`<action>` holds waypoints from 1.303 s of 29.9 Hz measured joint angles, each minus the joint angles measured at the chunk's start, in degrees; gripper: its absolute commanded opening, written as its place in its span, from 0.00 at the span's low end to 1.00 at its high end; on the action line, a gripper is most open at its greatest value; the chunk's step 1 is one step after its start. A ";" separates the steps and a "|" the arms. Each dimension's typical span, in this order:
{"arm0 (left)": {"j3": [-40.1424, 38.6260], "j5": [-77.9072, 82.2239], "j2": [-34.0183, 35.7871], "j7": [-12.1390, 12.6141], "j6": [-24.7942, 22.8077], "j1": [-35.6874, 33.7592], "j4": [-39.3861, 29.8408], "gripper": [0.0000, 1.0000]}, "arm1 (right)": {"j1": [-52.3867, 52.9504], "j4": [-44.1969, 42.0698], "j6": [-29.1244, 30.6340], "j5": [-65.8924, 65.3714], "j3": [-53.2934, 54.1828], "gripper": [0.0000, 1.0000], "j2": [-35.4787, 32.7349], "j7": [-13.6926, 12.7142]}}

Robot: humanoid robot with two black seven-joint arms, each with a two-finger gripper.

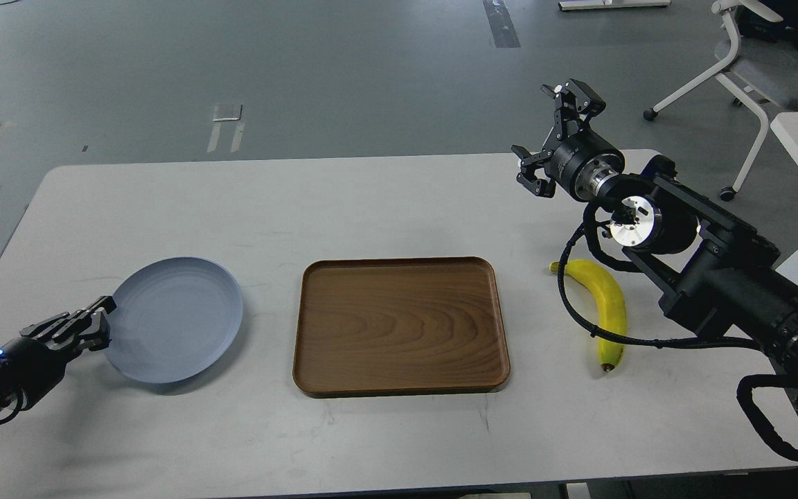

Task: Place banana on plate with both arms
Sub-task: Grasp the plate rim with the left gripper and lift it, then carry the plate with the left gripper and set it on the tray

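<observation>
Left gripper point(98, 320), low at the near-left table edge, has its fingers pressed together on the near-left rim of the plate point(174, 319); the plate looks tipped, that rim raised. Left arm comes in low and nearly level, wrist pointing right.

Landmark: wooden tray point(401, 326), mid-table. Plate lies well left of the tray, not touching it. Tray holds nothing.

Banana point(607, 312) lies flat on the table point(385, 201) just right of the tray, dark tip toward the camera, untouched.

Right gripper point(550, 149) hangs above and beyond the banana, right of the tray's far corner, fingers spread, empty. Forearm slopes up-left; a cable crosses the banana.

Judgement: bring the plate closer while the right gripper drops onto the banana's mid-curve, clear of the cable.
</observation>
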 measured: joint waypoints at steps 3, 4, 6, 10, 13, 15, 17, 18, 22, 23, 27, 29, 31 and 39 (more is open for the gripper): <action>0.31 1.40 -0.09 -0.01 0.02 -3.96 -0.29 0.00 | 0.12 0.45 -0.47 0.00 0.07 1.00 -0.29 0.00; 0.50 2.05 -0.38 -0.01 -0.07 -5.27 -0.39 0.00 | 0.23 0.49 -0.52 0.00 0.09 1.00 -0.37 0.00; 0.88 3.30 -1.25 -0.03 -0.90 -7.72 -0.63 0.00 | 0.44 0.58 -0.57 0.00 0.10 1.00 -0.42 0.00; 2.13 5.01 -6.54 -0.03 -5.09 -12.72 -1.25 0.00 | 0.86 0.63 -0.59 0.08 0.11 1.00 -0.72 0.00; 5.27 5.50 -10.49 -0.03 -7.57 -15.92 -0.90 0.00 | 1.18 0.73 -0.59 0.09 0.12 1.00 -1.69 0.00; 7.95 5.50 -13.81 -0.02 -8.14 -17.68 -0.05 0.00 | 1.20 0.96 -0.59 0.09 0.17 1.00 -2.36 0.00; 10.06 5.50 -17.61 -0.05 -8.34 -18.90 1.18 0.00 | 1.25 1.11 -0.59 0.09 0.26 1.00 -3.01 0.00; 10.70 5.50 -19.28 -0.02 -8.38 -19.36 1.81 0.00 | 1.26 1.12 -0.59 0.09 0.30 1.00 -3.29 -0.04; 12.44 5.50 -22.95 -0.01 -8.60 -20.48 2.69 0.00 | 1.24 1.19 -0.46 0.09 0.44 1.00 -4.17 -0.09; 12.95 5.50 -23.71 0.00 -8.63 -20.58 2.80 0.00 | 1.21 1.19 -0.43 0.09 0.48 1.00 -4.43 -0.09; 13.94 5.49 -27.12 0.00 -8.73 -20.67 4.07 0.00 | 1.05 1.09 -0.33 0.09 0.54 1.00 -4.83 -0.09; 14.29 5.48 -28.36 0.00 -8.73 -20.65 5.02 0.00 | 1.01 1.07 -0.32 0.09 0.54 1.00 -4.85 -0.09; 14.73 5.45 -29.22 0.00 -8.73 -20.43 5.56 0.00 | 0.99 1.06 -0.32 0.09 0.54 1.00 -4.85 -0.09; 15.01 5.21 -30.88 0.00 -8.70 -19.35 6.87 0.00 | 0.90 1.06 -0.34 0.09 0.55 1.00 -4.73 -0.09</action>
